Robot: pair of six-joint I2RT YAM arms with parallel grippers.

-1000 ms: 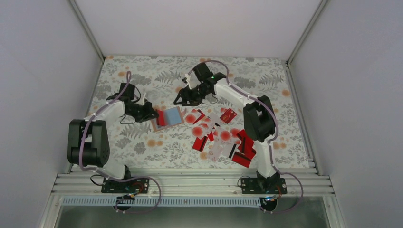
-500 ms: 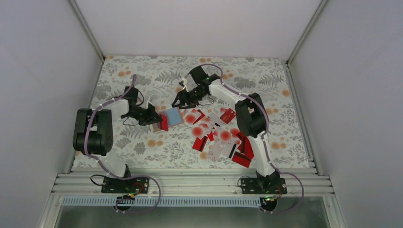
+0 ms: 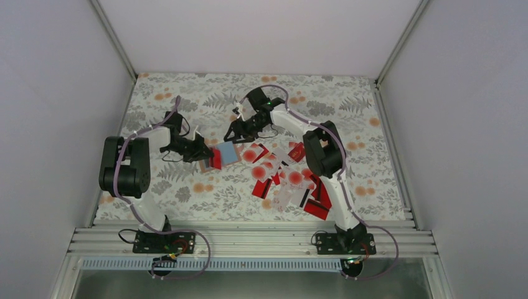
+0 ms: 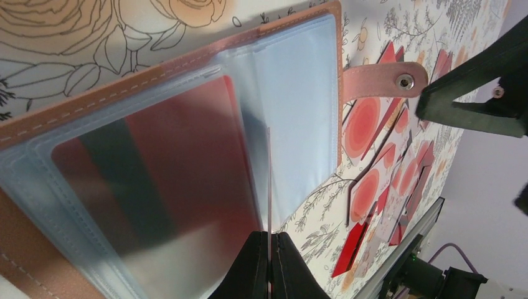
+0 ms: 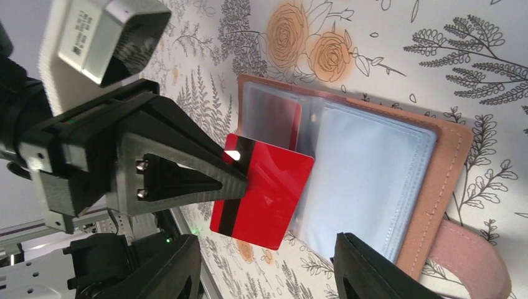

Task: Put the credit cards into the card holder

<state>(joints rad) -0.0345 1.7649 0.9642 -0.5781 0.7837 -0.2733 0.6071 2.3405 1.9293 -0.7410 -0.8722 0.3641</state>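
The card holder [image 3: 228, 151] lies open on the floral cloth, its clear sleeves [image 4: 292, 99] facing up. One sleeve holds a red card [image 4: 162, 168]. My left gripper [image 4: 269, 246] is shut on a red credit card with a black stripe [image 5: 264, 193], seen edge-on [image 4: 269, 180] in the left wrist view. The card hangs tilted over the holder's near edge. My right gripper [image 5: 268, 274] hovers open over the holder [image 5: 373, 168], with nothing between its fingers [image 5: 367, 268]. More credit cards [image 3: 286, 177], red ones and white ones with red blots, lie heaped to the holder's right.
The holder's pink strap with a metal snap [image 4: 383, 80] sticks out toward the card heap [image 4: 373, 187]. The right gripper's black finger [image 4: 473, 103] reaches over the strap end. White walls surround the cloth, and a metal rail [image 3: 249, 240] runs along the near edge.
My left gripper has carried the red card a little to the right, over the holder. The right gripper has come down a little and its jaws have narrowed somewhat.
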